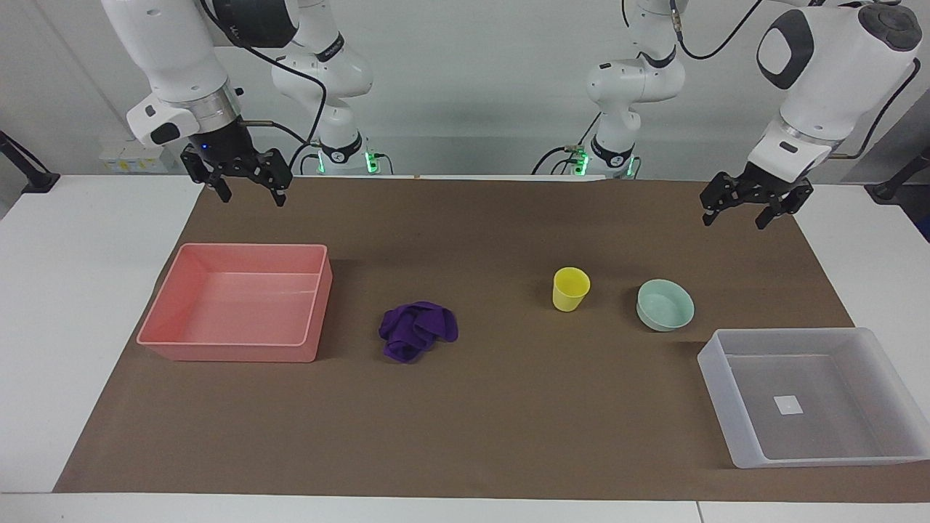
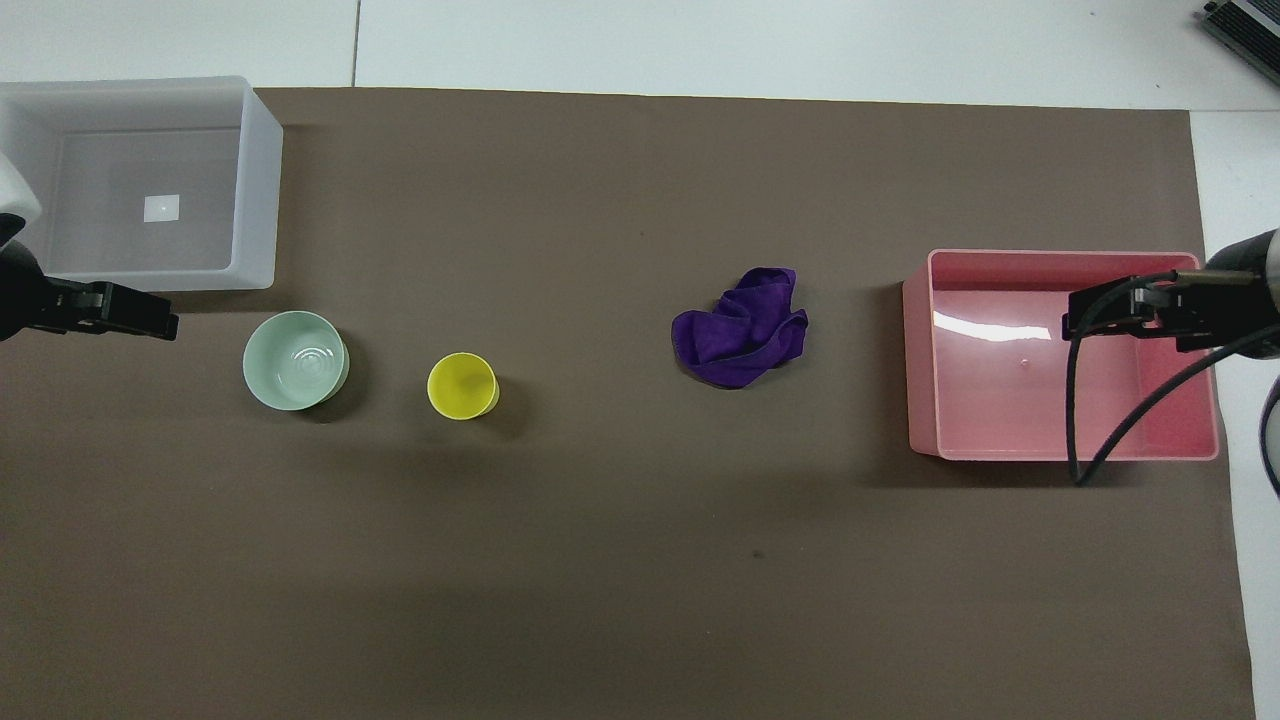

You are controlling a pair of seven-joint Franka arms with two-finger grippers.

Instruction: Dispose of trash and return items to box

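The purple cloth wad lies mid-mat, beside the pink bin. The yellow cup stands upright between the cloth and the mint-green bowl. The translucent box is empty, with a white label on its floor, at the left arm's end, a little farther from the robots than the bowl. My left gripper hangs open and empty in the air at that end, by the bowl and box. My right gripper hangs open and empty above the pink bin.
The empty pink bin sits at the right arm's end. A brown mat covers the white table. A black cable hangs from the right arm over the pink bin.
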